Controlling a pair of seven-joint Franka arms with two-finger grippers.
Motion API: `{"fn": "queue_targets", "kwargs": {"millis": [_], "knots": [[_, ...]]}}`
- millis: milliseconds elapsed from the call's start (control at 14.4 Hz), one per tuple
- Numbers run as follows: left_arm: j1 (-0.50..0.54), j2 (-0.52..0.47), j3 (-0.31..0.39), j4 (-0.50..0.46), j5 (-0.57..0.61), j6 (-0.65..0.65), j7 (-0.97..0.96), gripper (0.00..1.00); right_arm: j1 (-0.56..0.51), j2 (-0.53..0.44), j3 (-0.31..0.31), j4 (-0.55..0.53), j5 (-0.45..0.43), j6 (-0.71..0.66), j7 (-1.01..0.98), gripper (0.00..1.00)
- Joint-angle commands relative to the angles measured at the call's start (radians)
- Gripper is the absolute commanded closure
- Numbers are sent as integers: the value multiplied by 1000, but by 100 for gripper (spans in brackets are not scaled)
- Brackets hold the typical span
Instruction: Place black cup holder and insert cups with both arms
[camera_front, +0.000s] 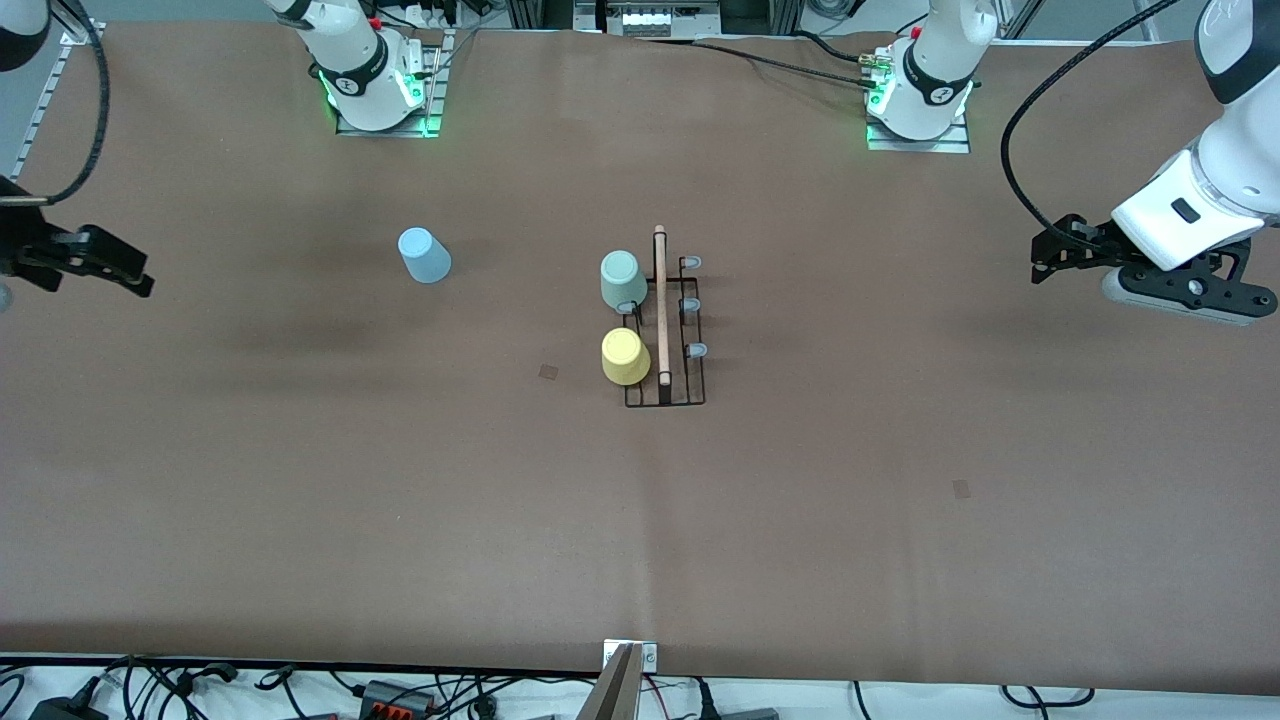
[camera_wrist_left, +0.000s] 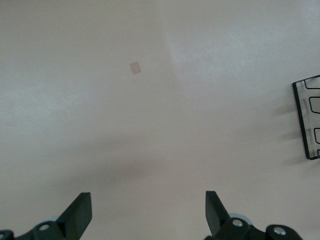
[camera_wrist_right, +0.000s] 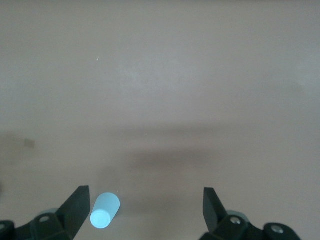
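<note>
The black cup holder (camera_front: 668, 385) stands mid-table, its wooden rod handle (camera_front: 660, 300) on top. A pale green cup (camera_front: 621, 279) and a yellow cup (camera_front: 625, 357) sit bottom-up on the holder's side toward the right arm's end, the yellow one nearer the front camera. The light blue cup (camera_front: 424, 255) stands bottom-up alone on the table toward the right arm's end. My right gripper (camera_front: 135, 275) hangs open over that end, with the blue cup (camera_wrist_right: 105, 211) near one of its fingers (camera_wrist_right: 75, 207). My left gripper (camera_front: 1042, 262) is open and empty over the left arm's end; the holder's edge (camera_wrist_left: 307, 117) shows in its wrist view.
Brown mat (camera_front: 300, 500) covers the table. Two small dark patches (camera_front: 548, 371) (camera_front: 961, 488) mark it. Both arm bases (camera_front: 375, 85) (camera_front: 920, 95) stand along the table's edge farthest from the front camera. Cables and a metal bracket (camera_front: 628, 660) lie at the edge nearest it.
</note>
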Motion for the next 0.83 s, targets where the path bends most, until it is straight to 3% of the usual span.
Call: {"fn": "queue_targets", "kwargs": {"millis": [0, 139, 764], "knots": [[4, 6, 1, 20, -25, -4, 24, 0, -33, -27, 52, -11, 7, -17, 11, 0], [4, 5, 1, 20, -25, -5, 24, 0, -99, -38, 114, -5, 11, -17, 6, 0], [7, 5, 1, 20, -27, -4, 24, 0, -109, -32, 114, -1, 1, -45, -20, 0]]}}
